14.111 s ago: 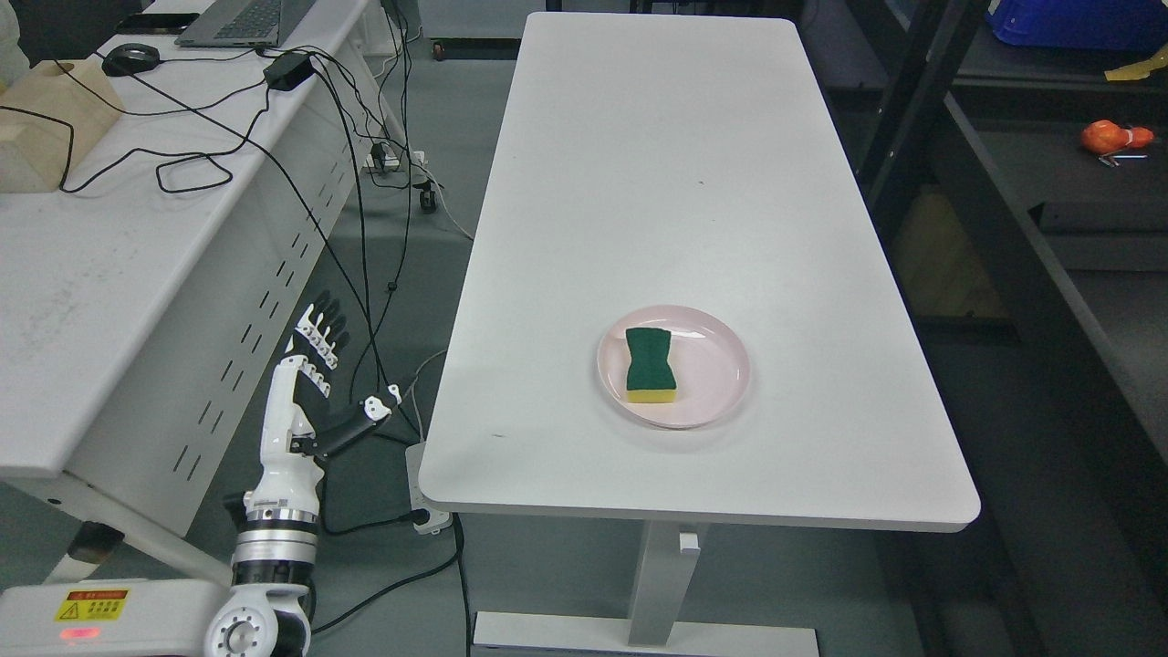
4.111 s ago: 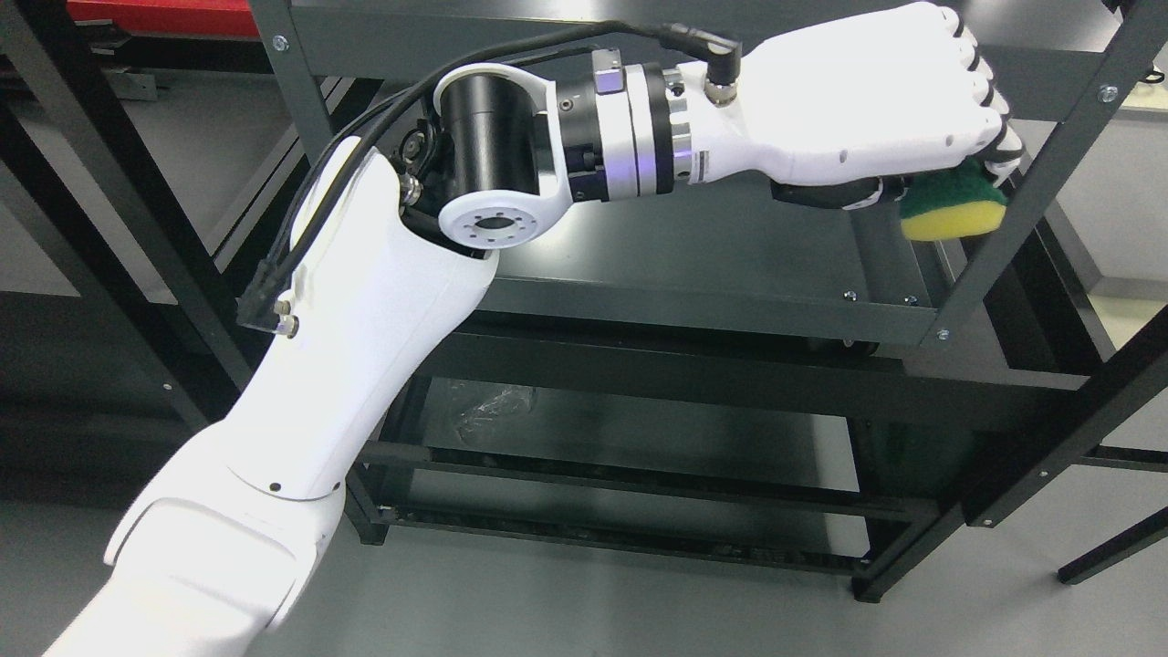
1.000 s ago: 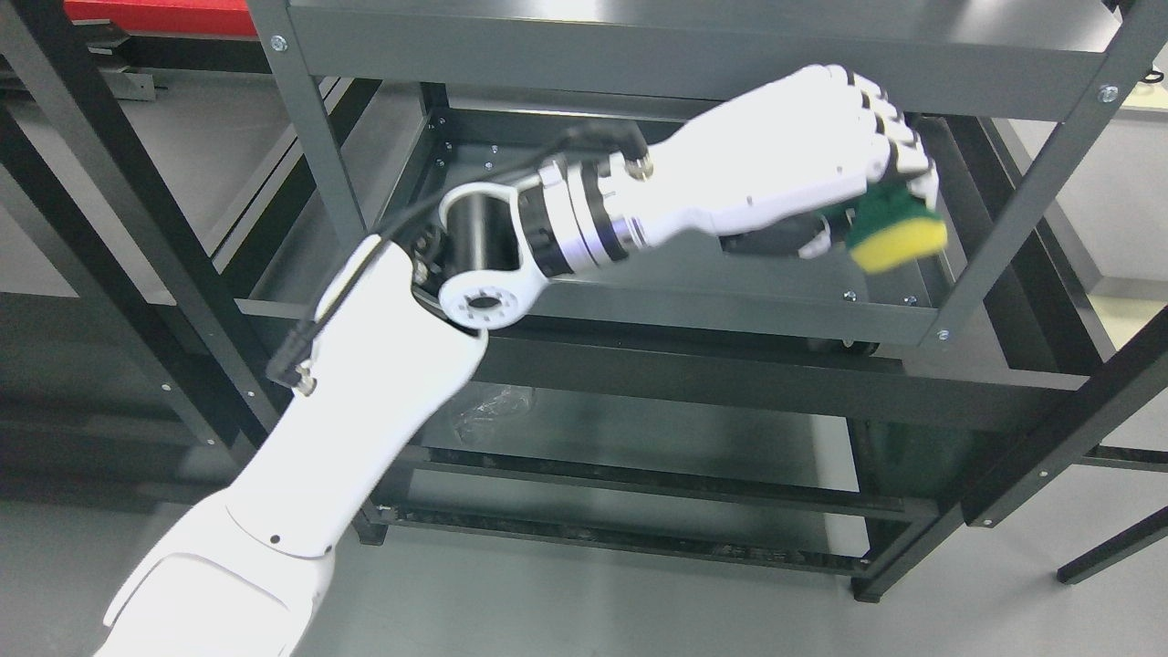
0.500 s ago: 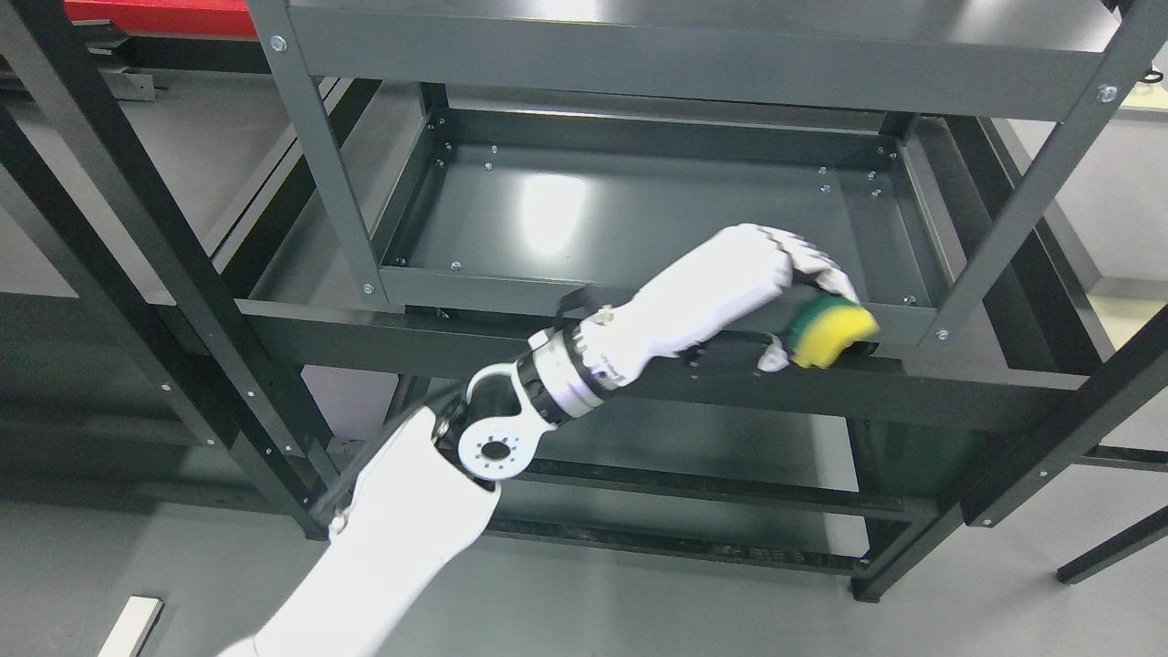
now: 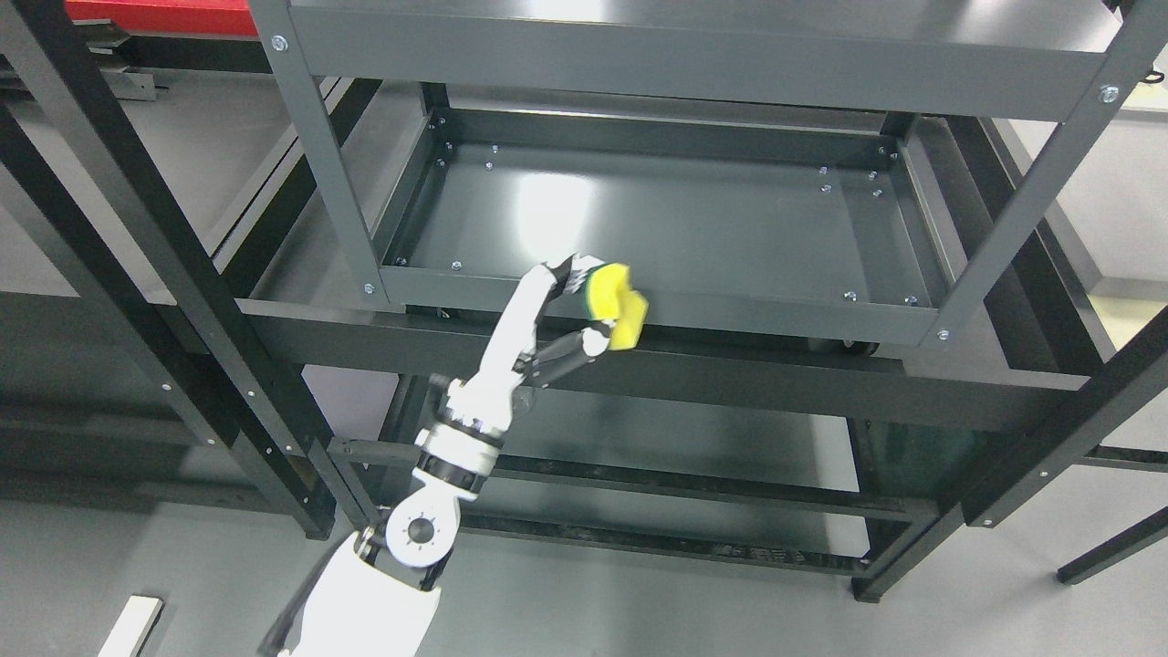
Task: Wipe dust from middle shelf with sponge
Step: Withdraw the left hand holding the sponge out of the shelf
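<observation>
Left hand (image 5: 570, 315) grips the sponge (image 5: 613, 306), which sits at the front lip of the middle shelf (image 5: 693, 228), off its surface. Bring it over the lip, press the pad flat, and sweep in overlapping strokes.

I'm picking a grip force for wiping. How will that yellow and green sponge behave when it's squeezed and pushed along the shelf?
The sponge is probably soft: its yellow foam looks pinched and bent in the left hand. It likely weighs little, since fingertips alone carry it. Pressed on the glossy shelf, it should flatten and slide rather than roll.
</observation>
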Controlling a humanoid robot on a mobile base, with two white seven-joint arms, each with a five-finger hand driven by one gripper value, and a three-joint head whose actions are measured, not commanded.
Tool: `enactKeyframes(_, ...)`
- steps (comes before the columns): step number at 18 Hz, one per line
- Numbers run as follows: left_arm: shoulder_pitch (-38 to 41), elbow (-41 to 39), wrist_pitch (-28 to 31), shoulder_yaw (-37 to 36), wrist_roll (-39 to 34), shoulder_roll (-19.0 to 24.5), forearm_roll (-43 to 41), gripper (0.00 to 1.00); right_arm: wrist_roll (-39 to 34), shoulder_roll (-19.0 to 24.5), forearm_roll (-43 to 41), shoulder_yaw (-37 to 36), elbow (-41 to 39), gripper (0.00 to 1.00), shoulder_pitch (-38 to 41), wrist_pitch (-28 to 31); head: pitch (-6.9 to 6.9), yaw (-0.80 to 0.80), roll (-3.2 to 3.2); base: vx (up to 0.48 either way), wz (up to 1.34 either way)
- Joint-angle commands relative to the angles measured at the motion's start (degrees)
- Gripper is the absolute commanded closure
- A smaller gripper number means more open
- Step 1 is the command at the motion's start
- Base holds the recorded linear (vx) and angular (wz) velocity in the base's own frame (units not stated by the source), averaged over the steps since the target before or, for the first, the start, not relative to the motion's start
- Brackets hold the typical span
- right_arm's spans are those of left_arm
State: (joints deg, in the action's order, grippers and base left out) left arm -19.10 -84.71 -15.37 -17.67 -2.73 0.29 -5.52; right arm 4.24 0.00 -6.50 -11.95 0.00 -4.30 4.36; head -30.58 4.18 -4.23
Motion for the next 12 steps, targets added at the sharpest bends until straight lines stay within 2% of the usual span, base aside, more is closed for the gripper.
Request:
enactKeyframes(1,12.6,-14.6,3.7,12.5,-0.5,0.7,5.3,1.0,0.0,-1.0,0.0,0.0,-1.0,0.0,0.0,0.0,0.0,0.0,0.0,0.0,0.0)
enactKeyframes(6,12.4,-15.1,6.6,15.1,-1.6,0.7,6.7,1.0,0.0,-1.0,0.0,0.0,-1.0,0.0,0.0,0.0,0.0,0.0,0.0,0.0,0.0)
enactKeyframes(12,11.7,-15.2,6.6,14.7,-1.5,0.7,7.0,1.0,0.0,-1.0,0.0,0.0,-1.0,0.0,0.0,0.0,0.0,0.0,0.0,0.0,0.0)
